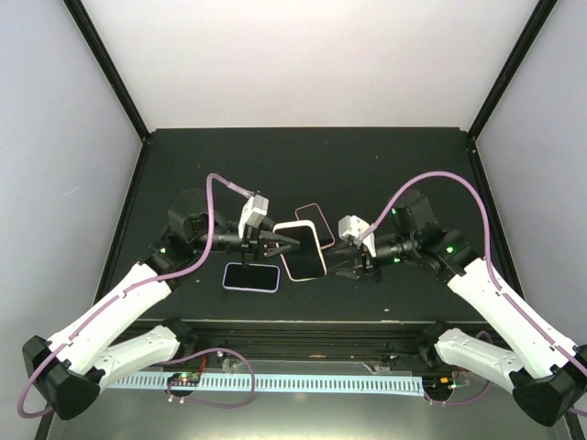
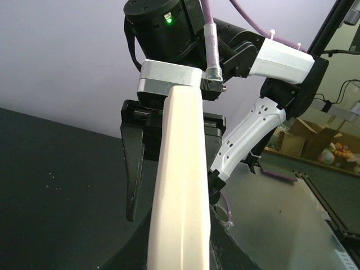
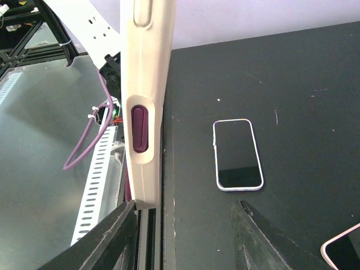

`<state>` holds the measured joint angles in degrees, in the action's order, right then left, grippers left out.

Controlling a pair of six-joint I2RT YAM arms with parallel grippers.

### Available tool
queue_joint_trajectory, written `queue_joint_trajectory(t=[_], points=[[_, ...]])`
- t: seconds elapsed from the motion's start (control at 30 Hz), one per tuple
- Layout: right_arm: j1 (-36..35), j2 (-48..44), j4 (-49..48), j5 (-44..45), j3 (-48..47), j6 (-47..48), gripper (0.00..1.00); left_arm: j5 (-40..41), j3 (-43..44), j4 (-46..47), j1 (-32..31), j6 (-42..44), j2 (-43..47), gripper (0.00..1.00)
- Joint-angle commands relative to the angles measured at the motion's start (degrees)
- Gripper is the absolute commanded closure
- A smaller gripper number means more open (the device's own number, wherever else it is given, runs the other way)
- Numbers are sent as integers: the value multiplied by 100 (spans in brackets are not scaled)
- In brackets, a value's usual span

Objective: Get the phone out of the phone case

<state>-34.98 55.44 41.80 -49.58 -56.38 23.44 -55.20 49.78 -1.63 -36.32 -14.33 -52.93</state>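
Note:
The phone in its cream case is held above the table's middle, screen up. My left gripper is shut on its left edge. In the left wrist view the case's edge runs between my fingers. My right gripper is open just right of the case. In the right wrist view the case's side with a maroon button stands by the left finger; the right finger is well apart from it.
A bare phone with a pale rim lies flat on the black table, left of the case; it also shows in the right wrist view. A pink-rimmed phone lies behind the case. The table's near edge is close.

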Motion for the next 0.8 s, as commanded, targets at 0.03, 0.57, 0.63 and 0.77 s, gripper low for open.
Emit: queue_joint_trajectory(t=[0.03,0.57,0.63,0.77], points=[[17,15,-155,-60,21,-86,53,-258,50,509,52,-148,-46,98],[18,221,-405,480,-8,-414,55,-522,15,696,50,-315,-73,98],[17,258,-416,502,-37,-436,55,-564,20,723,54,-339,-84,98],[17,305,-451,476,-120,-504,54,-610,12,767,54,-388,-118,98]])
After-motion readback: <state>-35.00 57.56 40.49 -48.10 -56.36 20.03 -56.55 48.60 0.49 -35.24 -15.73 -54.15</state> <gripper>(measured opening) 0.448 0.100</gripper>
